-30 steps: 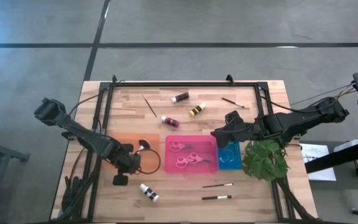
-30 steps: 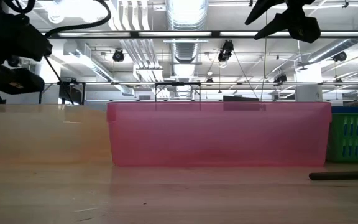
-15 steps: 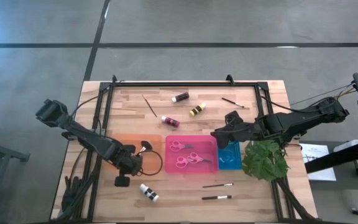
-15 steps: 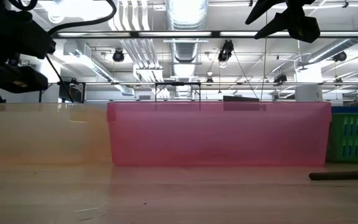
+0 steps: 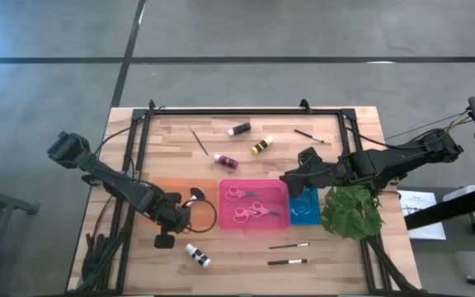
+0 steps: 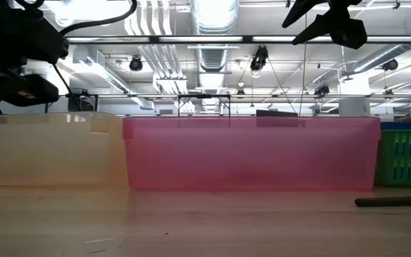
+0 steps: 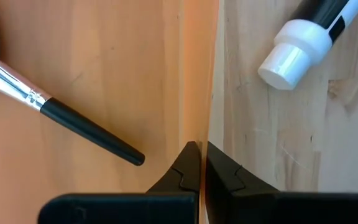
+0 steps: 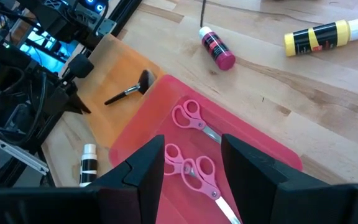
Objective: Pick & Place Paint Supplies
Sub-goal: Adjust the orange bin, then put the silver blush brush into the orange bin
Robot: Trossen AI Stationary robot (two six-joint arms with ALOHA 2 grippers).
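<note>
the left gripper (image 7: 199, 163) has its fingers closed on the wall of the orange tray (image 5: 159, 191), where a dark-handled brush (image 7: 55, 115) lies. the right gripper (image 8: 190, 163) hovers with fingers apart, empty, above the pink tray (image 5: 254, 221) holding three pink-handled scissors (image 8: 194, 146). a white paint bottle (image 5: 197, 255) lies on the bench (image 5: 171, 132) just beside the orange tray.

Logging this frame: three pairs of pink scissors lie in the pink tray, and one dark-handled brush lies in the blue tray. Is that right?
Not quite. The brush lies in the orange tray, not the blue one; the right wrist view shows it, and the high view agrees. The rest stands: three pairs of pink scissors lie in the pink tray.
</note>
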